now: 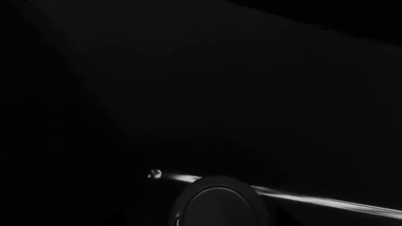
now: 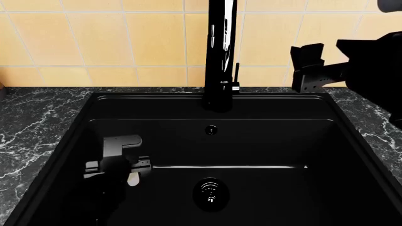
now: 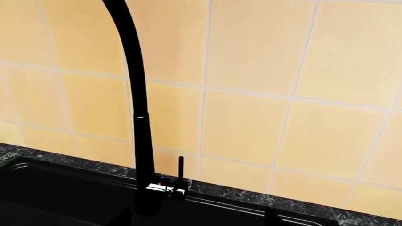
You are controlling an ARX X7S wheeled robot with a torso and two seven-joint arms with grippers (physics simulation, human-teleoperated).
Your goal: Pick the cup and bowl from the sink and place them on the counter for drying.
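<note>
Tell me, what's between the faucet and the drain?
In the head view, just a small round overflow hole on the sink back wall lies between faucet and drain; the rest is bare.

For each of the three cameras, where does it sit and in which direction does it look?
Head view: on the head, looking forward and down into the sink; left gripper inside the basin, right gripper raised near the wall.
Left wrist view: low inside the dark sink; no robot part is clear.
Right wrist view: faces the tiled wall and faucet; no gripper is clear.
Shared: head and right wrist both show the faucet.
</note>
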